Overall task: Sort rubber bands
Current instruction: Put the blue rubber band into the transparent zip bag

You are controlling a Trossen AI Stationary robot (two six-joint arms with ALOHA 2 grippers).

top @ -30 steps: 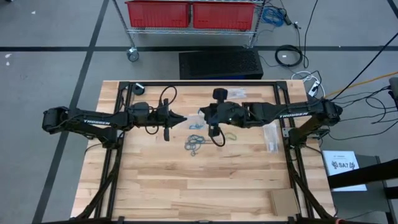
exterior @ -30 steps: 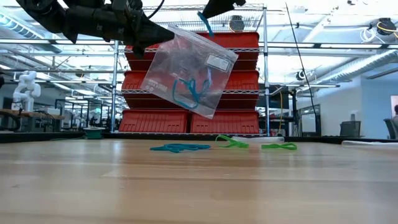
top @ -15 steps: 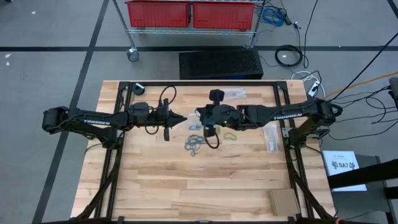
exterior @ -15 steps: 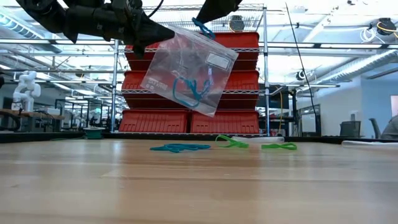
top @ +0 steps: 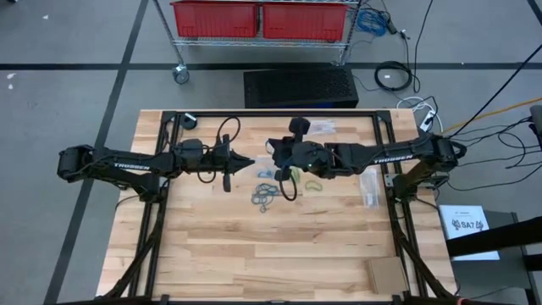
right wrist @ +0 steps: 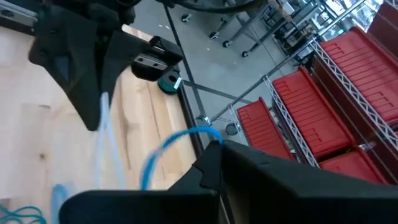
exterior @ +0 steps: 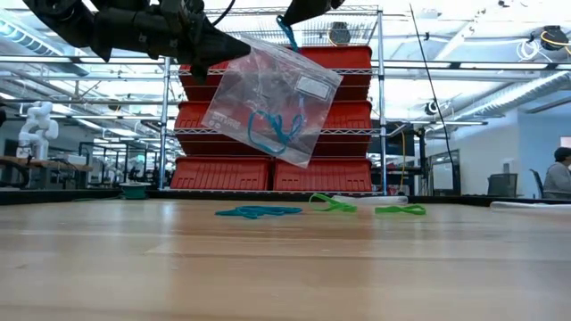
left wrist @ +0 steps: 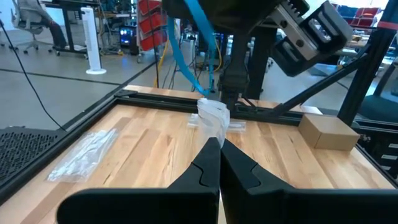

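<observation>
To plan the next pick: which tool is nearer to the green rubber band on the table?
Right. The right tool, shut on a blue rubber band, hangs high above the table. The left tool, shut on the clear bag, is farther.

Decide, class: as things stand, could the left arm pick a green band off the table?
Probably not yet. The left gripper is shut on the clear bag, held up in the air. The green rubber bands lie in the open on the table, but that gripper would first have to let go.

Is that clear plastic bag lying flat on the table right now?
No, the clear bag hangs in the air above the table, pinched at a corner by the left gripper.
</observation>
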